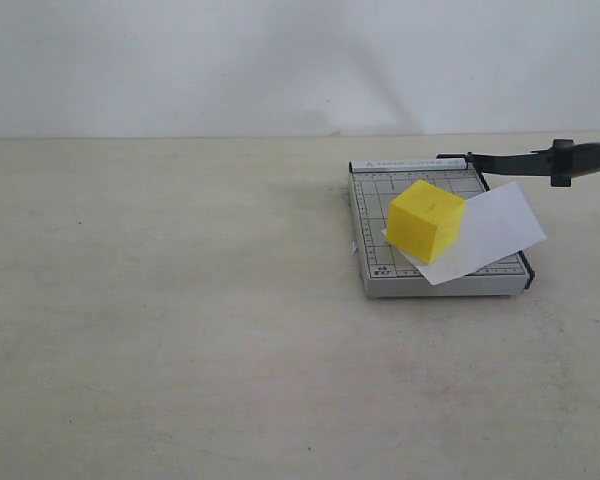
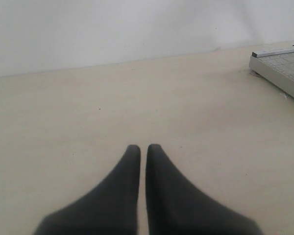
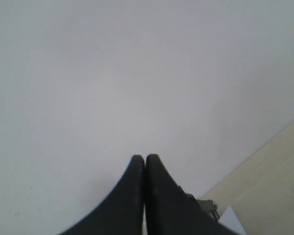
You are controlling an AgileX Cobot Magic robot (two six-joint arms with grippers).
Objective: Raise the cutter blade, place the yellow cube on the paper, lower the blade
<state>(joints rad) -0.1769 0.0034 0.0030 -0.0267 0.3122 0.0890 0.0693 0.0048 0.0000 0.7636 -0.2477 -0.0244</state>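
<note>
The cube (image 1: pixel 426 221) sits on the paper (image 1: pixel 495 235) atop the cutter base (image 1: pixel 376 268), blade (image 1: pixel 515 160) jutting rightward behind.

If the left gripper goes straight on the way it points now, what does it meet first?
The way looks free: bare table ahead of the gripper, then probably the wall. The cutter base sits aside.

The left gripper (image 2: pixel 143 147) has two matte black fingers (image 2: pixel 112 196), broad at the root and curving in to narrow, rounded tips, with a smooth, plain surface. The right gripper (image 3: pixel 145 157) carries the same pair of plain black tapered fingers (image 3: pixel 122 200), blurred at their wide ends.
</note>
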